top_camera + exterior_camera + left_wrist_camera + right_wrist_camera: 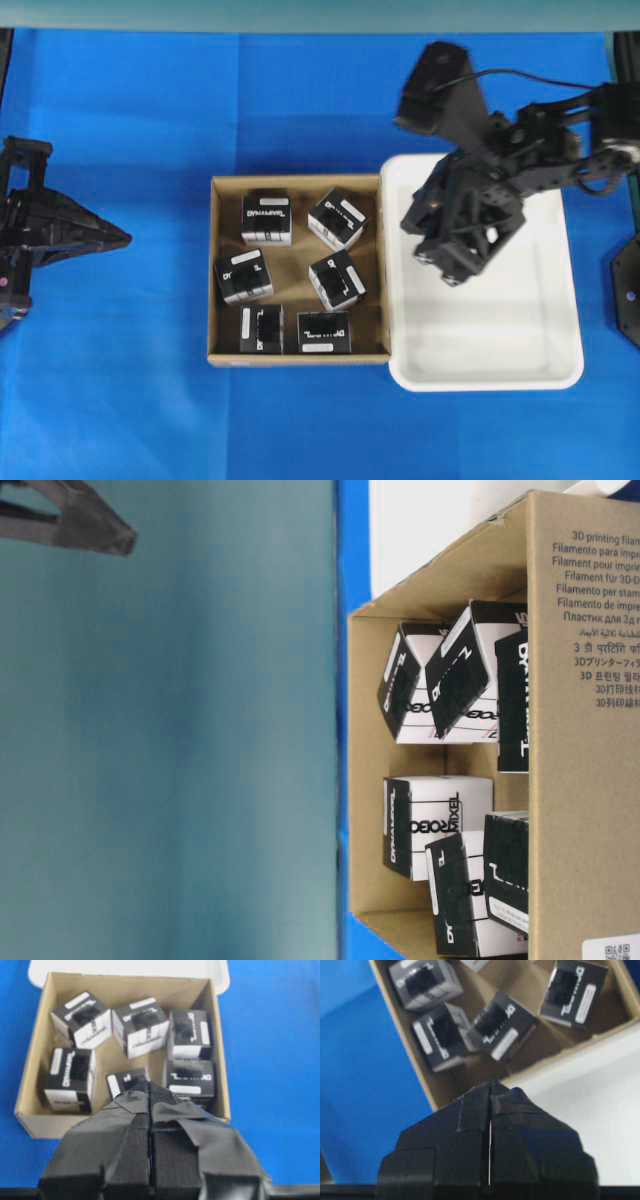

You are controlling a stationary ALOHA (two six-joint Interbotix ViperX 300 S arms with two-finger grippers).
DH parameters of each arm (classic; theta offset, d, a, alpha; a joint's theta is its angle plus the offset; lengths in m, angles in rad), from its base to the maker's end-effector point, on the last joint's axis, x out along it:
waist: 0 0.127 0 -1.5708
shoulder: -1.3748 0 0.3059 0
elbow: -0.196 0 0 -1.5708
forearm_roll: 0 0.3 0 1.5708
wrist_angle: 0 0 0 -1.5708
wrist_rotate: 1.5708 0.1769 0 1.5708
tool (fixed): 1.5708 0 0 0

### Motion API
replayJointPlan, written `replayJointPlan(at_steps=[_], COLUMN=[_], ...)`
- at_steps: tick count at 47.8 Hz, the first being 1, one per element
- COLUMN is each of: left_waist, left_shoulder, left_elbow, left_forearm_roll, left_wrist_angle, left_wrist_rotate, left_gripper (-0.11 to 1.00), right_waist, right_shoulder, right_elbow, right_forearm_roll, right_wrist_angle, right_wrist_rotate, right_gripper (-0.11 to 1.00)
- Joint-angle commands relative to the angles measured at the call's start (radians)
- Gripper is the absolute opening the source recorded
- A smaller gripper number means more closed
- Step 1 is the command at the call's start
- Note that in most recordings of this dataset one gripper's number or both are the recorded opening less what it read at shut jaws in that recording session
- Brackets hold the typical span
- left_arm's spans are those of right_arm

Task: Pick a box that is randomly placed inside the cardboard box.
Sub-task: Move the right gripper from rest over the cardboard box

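The cardboard box (214, 270) lay on the blue surface (120, 400), its right wall touching the white plastic tray (560, 370). Six black boxes sat inside it in two loose columns, among them one black box (337, 281) right of centre, tilted relative to the walls. The right gripper (452, 272) hung above the left part of the tray, near the carton's right wall; its jaws were pressed together and held nothing. The left gripper (122, 238) sat well apart from the carton, on its left side, pointing toward it, jaws likewise together and unloaded.
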Motion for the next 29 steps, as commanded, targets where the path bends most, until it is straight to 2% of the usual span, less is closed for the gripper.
replayJointPlan(at_steps=[1,15,29], left_waist=[-0.005,-0.005,-0.018], left_shoulder=[0.008,0.005,0.005], left_elbow=[-0.028,-0.028,-0.028], left_forearm_roll=[0.003,0.003,0.003], left_wrist_angle=[-0.005,-0.005,-0.005], left_wrist_rotate=[-0.003,-0.008,-0.008], left_gripper=[-0.07,-0.07,-0.07], right_waist=[-0.003,-0.012,-0.012], right_shoulder=[0.034,0.15,0.229], right_elbow=[-0.063,-0.209,-0.299], right_forearm_roll=[-0.008,-0.023,-0.025], right_wrist_angle=[0.043,0.155,0.242], right_wrist_rotate=[-0.002,-0.005,-0.015], right_gripper=[-0.04,-0.04,-0.04])
